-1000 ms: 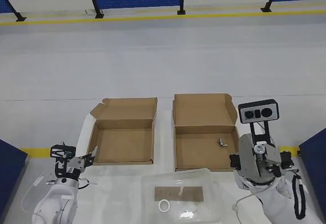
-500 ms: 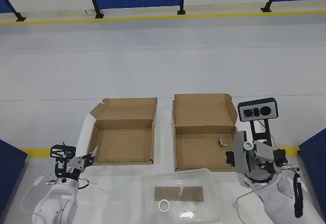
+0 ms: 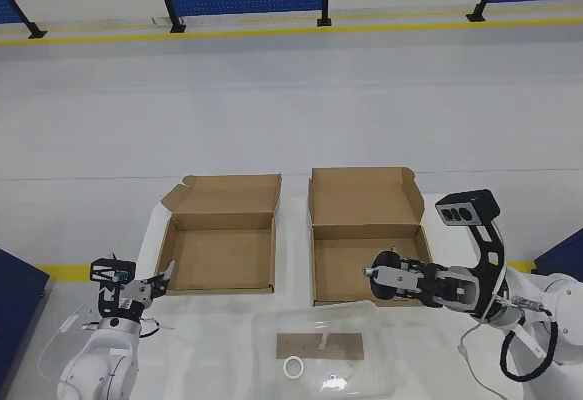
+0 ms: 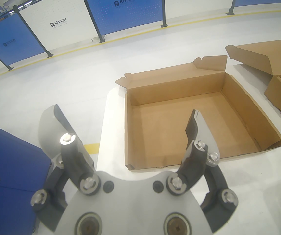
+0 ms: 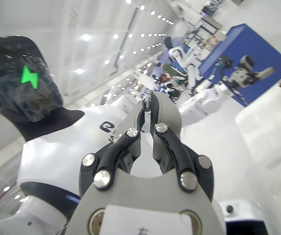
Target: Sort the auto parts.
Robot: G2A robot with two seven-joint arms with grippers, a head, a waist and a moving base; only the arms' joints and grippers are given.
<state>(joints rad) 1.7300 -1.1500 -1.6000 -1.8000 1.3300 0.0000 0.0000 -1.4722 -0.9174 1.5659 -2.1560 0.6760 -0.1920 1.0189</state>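
R gripper (image 3: 376, 277), jaws nearly shut, pinches a small metal part (image 5: 147, 104) above the right box (image 3: 346, 265), tips pointing sideways. Best to tilt tips down, lower, then release. L gripper (image 4: 125, 112) gapes wide, empty, beside left box (image 3: 221, 260).

I see the left box (image 3: 221, 258) and right box (image 3: 351, 270) as plain brown, my desk (image 3: 211, 322) white, the ring (image 3: 293, 367) white, the metal part (image 5: 147, 103) silvery. The left tool (image 4: 125, 111) and right tool (image 5: 150, 100) are silver and black.

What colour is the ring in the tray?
The ring is white; top view shows it best.
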